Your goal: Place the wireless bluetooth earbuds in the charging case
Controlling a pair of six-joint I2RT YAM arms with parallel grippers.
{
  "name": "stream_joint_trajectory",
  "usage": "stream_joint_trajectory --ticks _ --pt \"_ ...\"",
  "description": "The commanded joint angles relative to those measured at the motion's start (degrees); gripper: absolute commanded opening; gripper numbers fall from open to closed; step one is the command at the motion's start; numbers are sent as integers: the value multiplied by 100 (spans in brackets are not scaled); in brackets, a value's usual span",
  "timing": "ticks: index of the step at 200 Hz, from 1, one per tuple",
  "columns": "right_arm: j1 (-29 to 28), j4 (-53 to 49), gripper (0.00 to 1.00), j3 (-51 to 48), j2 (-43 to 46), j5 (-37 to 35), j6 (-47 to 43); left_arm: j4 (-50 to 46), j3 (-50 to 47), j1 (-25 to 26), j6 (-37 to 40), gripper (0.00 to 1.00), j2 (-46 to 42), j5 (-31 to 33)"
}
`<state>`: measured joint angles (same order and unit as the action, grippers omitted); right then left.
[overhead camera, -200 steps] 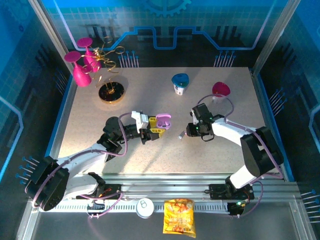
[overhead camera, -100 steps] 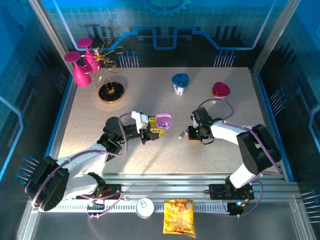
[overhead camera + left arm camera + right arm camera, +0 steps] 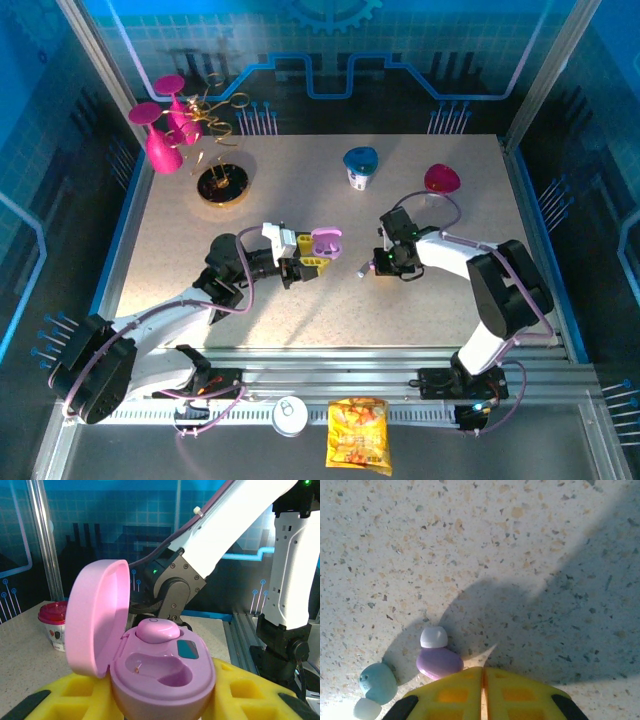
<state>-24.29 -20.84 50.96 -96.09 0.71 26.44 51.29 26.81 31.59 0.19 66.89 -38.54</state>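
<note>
Fingers [image 3: 520, 695] of the right gripper [image 3: 483, 675] are sitting flush together, holding nothing, over the speckled table [image 3: 545, 540]. Just beyond them, the tiny lilac plastic earbud [image 3: 439, 661] and the tiny pale blue plastic earbud [image 3: 378, 682] are lying side by side on it. Left gripper [image 3: 312, 264] is clamping the lilac pill-shaped charging case [image 3: 165, 680], its lid [image 3: 95, 615] standing open.

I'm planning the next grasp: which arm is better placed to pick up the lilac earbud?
Right. The right gripper, its fingers closed, sits at the table just beside the lilac earbud and the pale blue earbud. The left gripper is occupied, clamped on the open charging case.
</note>
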Motion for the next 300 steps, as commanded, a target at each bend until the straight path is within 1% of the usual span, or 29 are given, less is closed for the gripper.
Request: stream_joint_trajectory --ticks 1,27,51,75,110,147,225,252,300 --pt "48 702 9 270 -335 -9 -125 34 -86 -43 148 20 -139 49" --pt "35 513 9 426 -296 -35 -161 22 -79 -40 157 20 -141 58" --pt "-5 67 9 581 -209 -237 -138 7 -57 -39 162 20 -133 60" --pt "5 -102 9 645 -177 -351 -186 4 -27 -39 153 20 -117 41" --pt "21 71 10 686 -232 -287 -229 -13 26 -46 148 20 -98 14" --pt "21 -185 10 799 -222 -392 -183 -116 22 -39 181 20 -190 38" --pt "-83 -235 10 224 200 -469 -99 -97 66 -39 206 20 -119 -7" --pt "-154 -136 11 169 193 -350 -59 8 79 -42 153 21 -40 -21" --pt "-163 -52 11 372 -16 -260 -65 39 40 -40 123 21 -67 -31"
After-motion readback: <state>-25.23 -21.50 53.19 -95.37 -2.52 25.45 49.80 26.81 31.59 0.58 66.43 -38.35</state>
